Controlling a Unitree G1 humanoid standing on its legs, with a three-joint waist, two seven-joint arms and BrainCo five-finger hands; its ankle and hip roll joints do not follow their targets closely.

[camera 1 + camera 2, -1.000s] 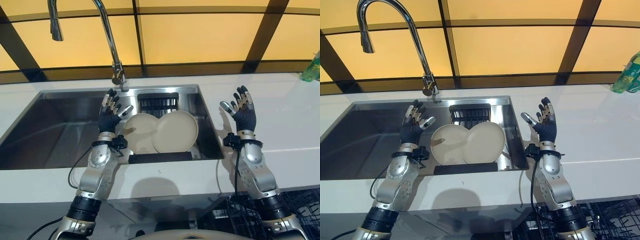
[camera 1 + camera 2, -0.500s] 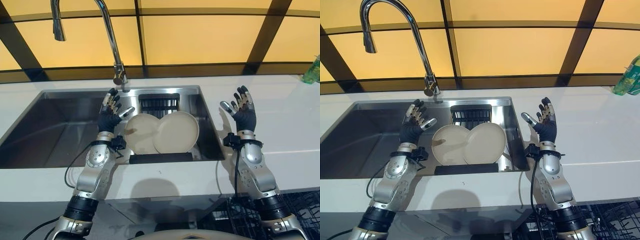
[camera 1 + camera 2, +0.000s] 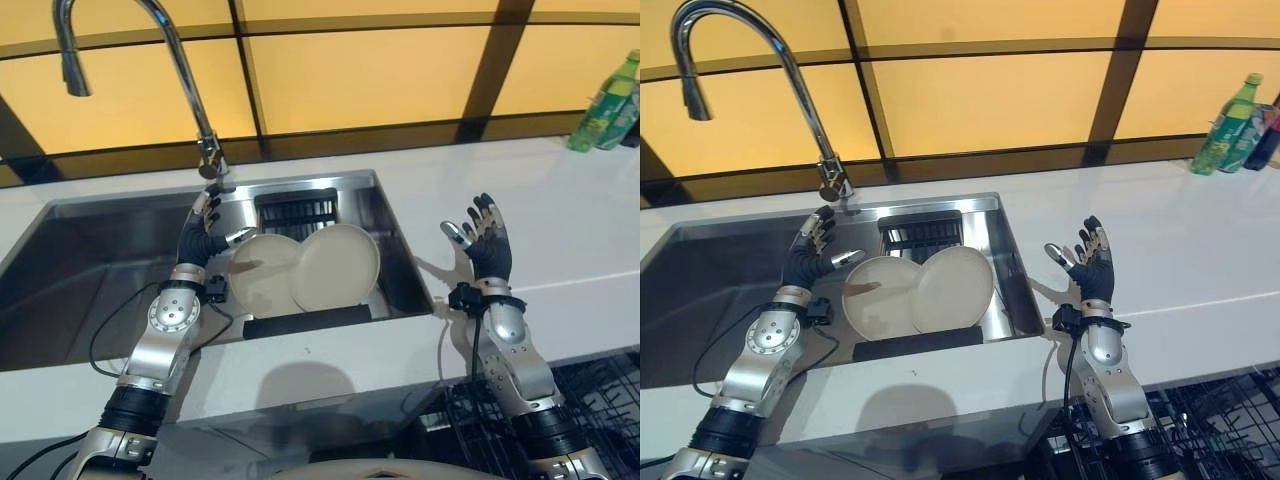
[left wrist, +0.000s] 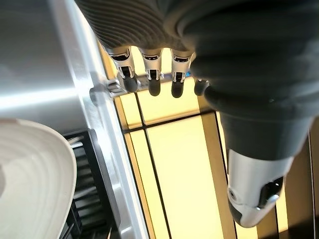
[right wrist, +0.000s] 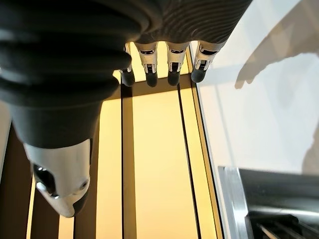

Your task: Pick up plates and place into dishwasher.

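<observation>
Two cream plates lean side by side in the steel sink (image 3: 100, 250): the left plate (image 3: 262, 274) partly behind the right plate (image 3: 338, 266). They rest against a black rack (image 3: 296, 208) at the sink's back. My left hand (image 3: 203, 235) is open, fingers pointing forward, just left of the left plate, its thumb near the rim. That plate's rim (image 4: 35, 179) shows in the left wrist view. My right hand (image 3: 487, 252) is open above the white counter (image 3: 570, 230), right of the sink, holding nothing.
A tall curved tap (image 3: 180, 70) rises behind the sink. Green bottles (image 3: 605, 103) stand at the counter's far right. A black strip (image 3: 305, 322) lies along the sink's front edge. A dark wire dishwasher rack (image 3: 600, 400) shows below the counter at the lower right.
The whole picture has shifted left and tilted, so the camera has moved to the right. Both hands stay raised and open in the same places by the sink.
</observation>
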